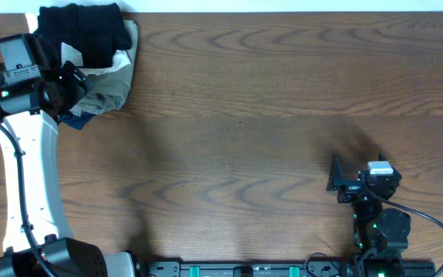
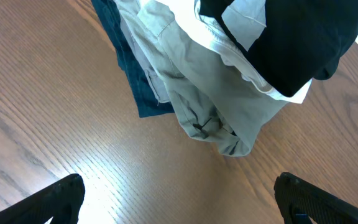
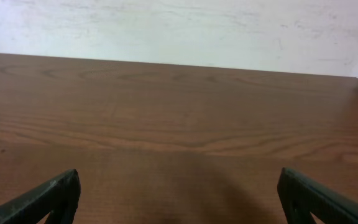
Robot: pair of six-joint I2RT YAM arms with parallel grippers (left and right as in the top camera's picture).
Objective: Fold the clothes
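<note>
the clothes (image 1: 83,31), your black garment, sit folded into a compact dark rectangle at the far left corner of the table (image 1: 268,100), right by the back edge. they are not spread out; the fabric is folded flat with fairly straight edges. the folded garment rests on top of a small pile. directly beneath it you can see a white garment (image 2: 244,25). under that is a khaki garment (image 2: 210,93) whose crumpled end hangs out toward the middle of the table. at the bottom lies a navy garment (image 2: 126,62) with its edge poking out onto the wood. in the left wrist view the black fabric fills the upper right corner and overlaps the white layer.

your left gripper (image 2: 185,205) hovers just beside the pile, on its near side, with its jaws spread wide and nothing between them. its dark fingers (image 2: 55,202) show at the bottom corners of its own view with bare wood between. as far as the views show, it touches none of the garments. from overhead, the left arm (image 1: 28,169) runs up the left edge of the table to that corner.

your right gripper (image 1: 337,178) is well apart from the clothes, near the front right of the table, over bare wood. its jaws stand wide too and hold nothing. its wrist view shows just the tabletop running back to a pale wall (image 3: 166,25).
</note>
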